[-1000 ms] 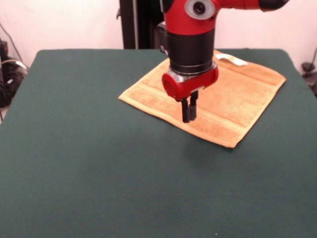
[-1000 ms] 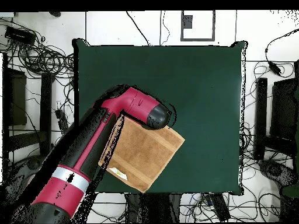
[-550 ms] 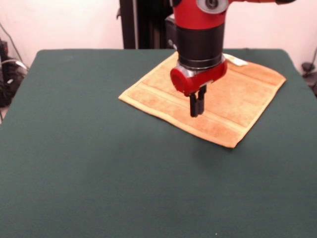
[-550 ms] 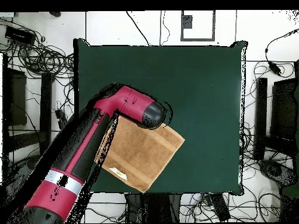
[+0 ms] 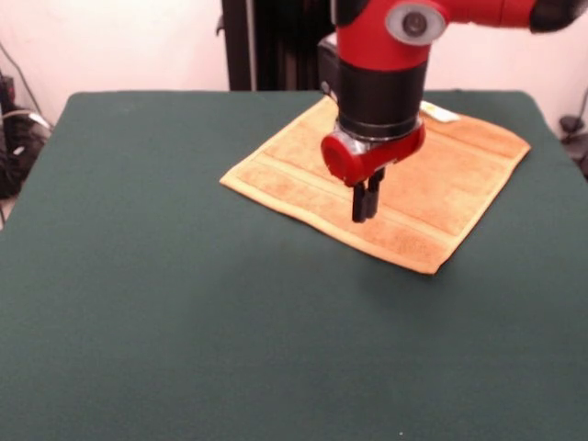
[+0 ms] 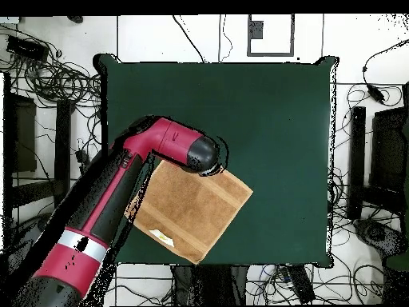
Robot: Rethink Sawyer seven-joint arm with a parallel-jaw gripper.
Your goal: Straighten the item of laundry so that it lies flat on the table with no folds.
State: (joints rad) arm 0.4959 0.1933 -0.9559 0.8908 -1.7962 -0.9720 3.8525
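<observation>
Front view, towel (image 5: 441,175) flat on table (image 5: 184,303), jaws closed just in front of it

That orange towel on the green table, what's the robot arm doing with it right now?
The towel lies spread out on the table, and from both views it looks flat with no visible folds. The red arm hangs over it with its gripper shut and empty, pointing down above the bare table just in front of the towel's near edge. The tips do not touch the cloth. A small white label shows at the towel's far edge.
</observation>
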